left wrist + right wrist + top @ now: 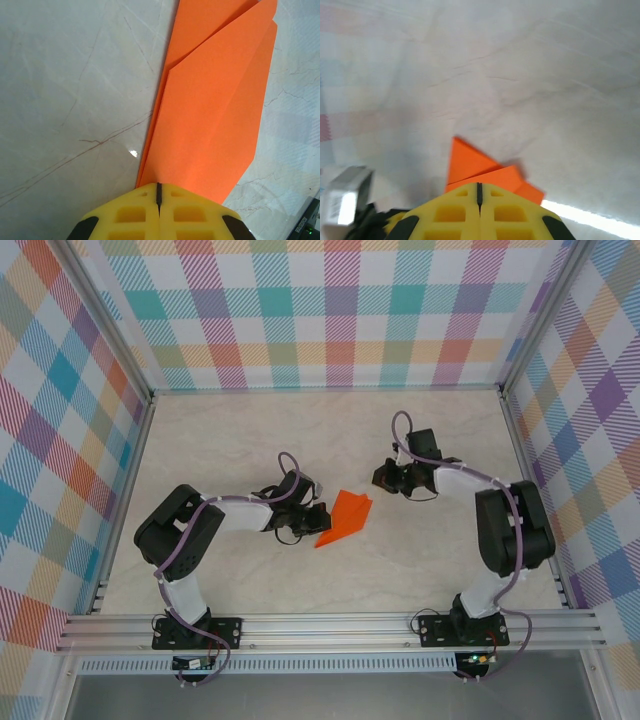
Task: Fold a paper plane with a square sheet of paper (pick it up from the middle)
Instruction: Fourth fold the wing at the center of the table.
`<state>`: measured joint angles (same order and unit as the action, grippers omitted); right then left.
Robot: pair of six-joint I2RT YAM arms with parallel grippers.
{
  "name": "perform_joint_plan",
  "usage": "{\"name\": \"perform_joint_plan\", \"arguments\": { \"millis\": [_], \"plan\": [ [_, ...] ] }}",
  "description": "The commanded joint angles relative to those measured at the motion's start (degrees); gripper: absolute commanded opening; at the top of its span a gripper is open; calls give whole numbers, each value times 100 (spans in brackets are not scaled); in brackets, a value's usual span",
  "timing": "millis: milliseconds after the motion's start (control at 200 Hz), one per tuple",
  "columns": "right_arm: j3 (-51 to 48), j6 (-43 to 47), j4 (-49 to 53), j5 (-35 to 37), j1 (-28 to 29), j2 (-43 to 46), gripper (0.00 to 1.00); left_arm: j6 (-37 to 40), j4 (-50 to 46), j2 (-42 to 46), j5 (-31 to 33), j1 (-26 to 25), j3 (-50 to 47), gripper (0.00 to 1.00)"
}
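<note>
The paper plane (345,518) lies folded near the middle of the bench (250,440), nose toward 7 o'clock. The left claw (316,516) is clenched at the plane's 9 o'clock edge. Its tips meet the paper in the left wrist view, though I cannot tell whether they pinch a layer or only press on it. The right claw (383,478) is clenched too, empty, at about 1 o'clock of the tail. The risk is slip. A sideways push from shut tips could skate the thin paper across the smooth bench, or lift a flap and loosen the creases.
</note>
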<state>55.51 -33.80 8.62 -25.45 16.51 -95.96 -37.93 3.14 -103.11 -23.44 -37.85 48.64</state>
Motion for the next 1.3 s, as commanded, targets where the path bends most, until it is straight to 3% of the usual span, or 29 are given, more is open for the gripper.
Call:
{"name": "perform_joint_plan", "arguments": {
  "millis": [0,335,740,890,1040,1295],
  "plan": [
    [-220,-358,-37,-318,449,110,0,-4,-1553,-423,772,3,-427,0],
    [-293,-1160,-709,-584,1400,-771,0,39,-1472,-384,773,-4,-359,0],
    [-259,-985,-63,-30,1421,-1397,0,265,-1579,-25,579,-12,-15,0],
    [-266,-877,198,192,1423,-1390,0,303,-1615,410,228,-12,419,0],
    [-257,-839,298,268,1425,-1397,0,20,-1539,660,-70,-12,589,9],
    [-225,-831,359,220,1431,-1478,0,-704,-684,453,-695,-12,285,10]
  ]
}}
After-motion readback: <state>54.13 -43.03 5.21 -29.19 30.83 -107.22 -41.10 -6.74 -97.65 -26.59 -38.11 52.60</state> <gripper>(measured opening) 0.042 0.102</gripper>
